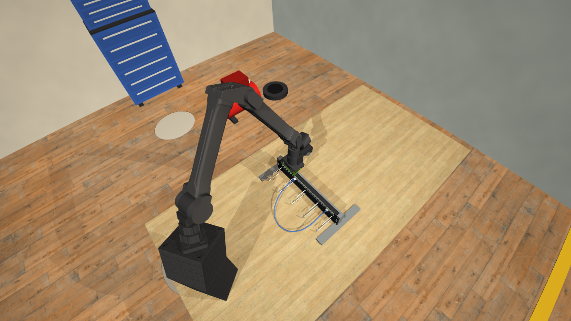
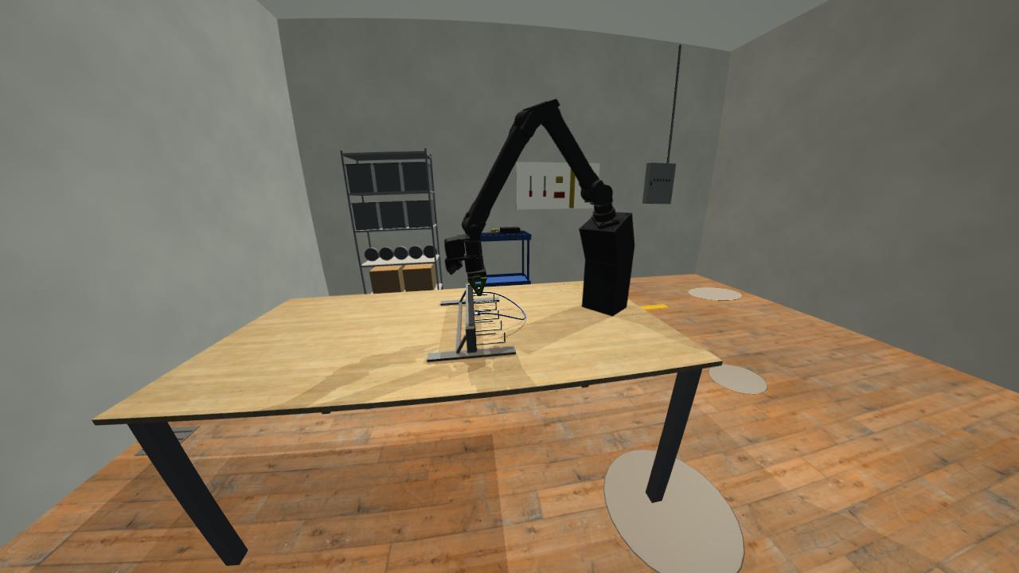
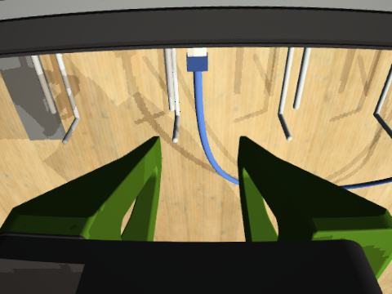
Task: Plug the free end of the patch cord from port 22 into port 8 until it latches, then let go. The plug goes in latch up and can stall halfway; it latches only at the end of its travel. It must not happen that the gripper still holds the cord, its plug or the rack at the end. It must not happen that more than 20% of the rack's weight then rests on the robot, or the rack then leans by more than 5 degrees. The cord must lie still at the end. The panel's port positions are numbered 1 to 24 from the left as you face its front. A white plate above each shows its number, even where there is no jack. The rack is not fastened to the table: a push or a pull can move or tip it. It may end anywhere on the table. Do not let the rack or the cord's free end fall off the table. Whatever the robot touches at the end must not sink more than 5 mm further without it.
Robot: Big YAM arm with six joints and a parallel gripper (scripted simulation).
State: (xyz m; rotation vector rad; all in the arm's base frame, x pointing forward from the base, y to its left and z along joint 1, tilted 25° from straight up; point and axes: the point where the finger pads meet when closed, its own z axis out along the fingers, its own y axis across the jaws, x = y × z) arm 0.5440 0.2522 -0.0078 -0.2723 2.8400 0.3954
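My gripper [image 1: 295,174] [image 2: 478,293] [image 3: 199,148] is open and empty, pointing down at the front side of the rack's panel. A blue plug [image 3: 197,62] with a clear front sits at the panel's front face, ahead of the fingertips and between their lines in the wrist view. Nothing lies between the fingers. The blue cord [image 1: 274,207] [image 2: 525,313] [image 3: 198,98] loops out from it and back to the panel's far end. The rack [image 1: 328,236] [image 2: 441,356] [image 3: 196,26] stands upright. Port numbers, latch and seating depth cannot be made out.
Several pale wire hooks [image 3: 284,86] stick out from the rack's front on both sides of the plug; one pair is close to its left. The table [image 1: 399,127] [image 2: 235,363] extends around the rack. The arm's black base [image 1: 195,259] [image 2: 607,267] stands at one end.
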